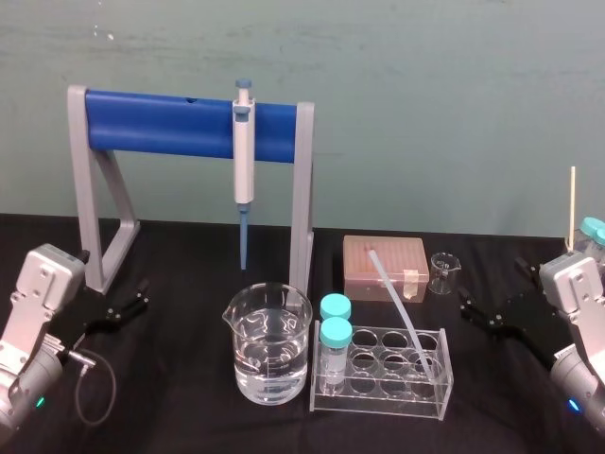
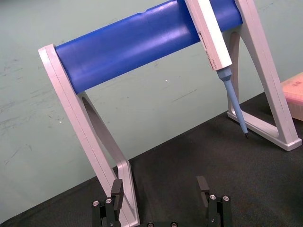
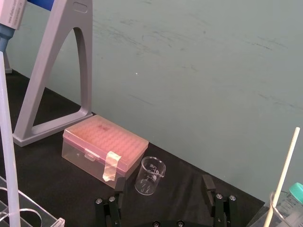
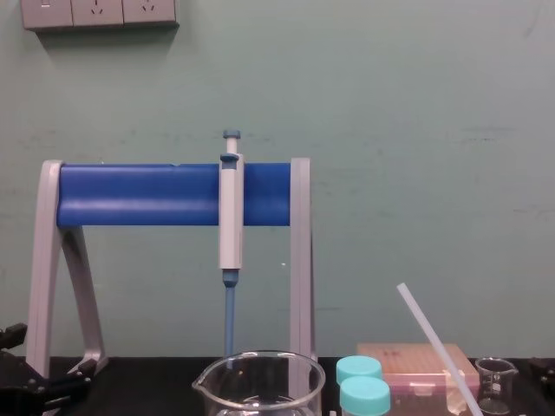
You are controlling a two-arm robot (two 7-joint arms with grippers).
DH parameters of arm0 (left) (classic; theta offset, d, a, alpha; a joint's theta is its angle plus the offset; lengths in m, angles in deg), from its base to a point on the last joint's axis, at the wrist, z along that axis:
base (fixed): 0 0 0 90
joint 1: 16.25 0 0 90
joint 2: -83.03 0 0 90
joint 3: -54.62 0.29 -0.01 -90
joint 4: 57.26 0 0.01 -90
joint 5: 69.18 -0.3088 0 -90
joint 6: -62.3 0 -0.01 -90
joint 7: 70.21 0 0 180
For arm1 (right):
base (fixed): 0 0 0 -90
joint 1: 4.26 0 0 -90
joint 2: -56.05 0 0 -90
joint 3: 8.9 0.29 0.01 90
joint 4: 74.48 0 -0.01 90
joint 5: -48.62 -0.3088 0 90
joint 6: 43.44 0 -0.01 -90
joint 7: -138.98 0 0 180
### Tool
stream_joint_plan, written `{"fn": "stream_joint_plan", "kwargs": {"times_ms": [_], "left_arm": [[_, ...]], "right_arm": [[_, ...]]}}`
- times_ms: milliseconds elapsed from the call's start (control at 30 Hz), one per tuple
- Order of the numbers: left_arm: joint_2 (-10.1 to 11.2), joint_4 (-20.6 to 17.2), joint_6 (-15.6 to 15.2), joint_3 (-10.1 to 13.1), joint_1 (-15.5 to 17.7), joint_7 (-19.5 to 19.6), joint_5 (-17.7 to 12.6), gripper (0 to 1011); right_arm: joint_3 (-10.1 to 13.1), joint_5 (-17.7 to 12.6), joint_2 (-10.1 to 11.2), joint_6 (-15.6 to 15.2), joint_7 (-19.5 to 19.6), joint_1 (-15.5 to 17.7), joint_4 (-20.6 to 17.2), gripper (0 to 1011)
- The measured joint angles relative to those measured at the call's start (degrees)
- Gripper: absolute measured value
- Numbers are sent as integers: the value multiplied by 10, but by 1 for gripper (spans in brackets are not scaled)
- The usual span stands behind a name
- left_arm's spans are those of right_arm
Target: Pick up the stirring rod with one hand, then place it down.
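The stirring rod (image 1: 405, 317) is a translucent white rod leaning in the clear tube rack (image 1: 380, 398), its top tilted back and to the left. It also rises at a slant in the chest view (image 4: 432, 334) and crosses the edge of the right wrist view (image 3: 7, 146). My right gripper (image 1: 479, 313) rests open on the black table to the right of the rack, pointing at the small glass beaker (image 3: 150, 175), with nothing between its fingers (image 3: 208, 183). My left gripper (image 1: 130, 308) sits open at the far left by the stand's foot, holding nothing (image 2: 160, 189).
A grey and blue stand (image 1: 189, 123) holds a blue-tipped pipette (image 1: 244, 165). A large beaker of water (image 1: 268, 342) stands by the rack, and two teal-capped vials (image 1: 334, 336) stand in the rack. A pink tip box (image 1: 384, 267) lies behind. A thin pale stick (image 1: 572, 203) stands at the far right.
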Motion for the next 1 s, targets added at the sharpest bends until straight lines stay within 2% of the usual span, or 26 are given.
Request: {"fn": "stream_joint_plan", "kwargs": {"times_ms": [1000], "left_arm": [[0,0,0,0,0,0,0,1000]], "right_arm": [[0,0,0,0,0,0,0,1004]]}}
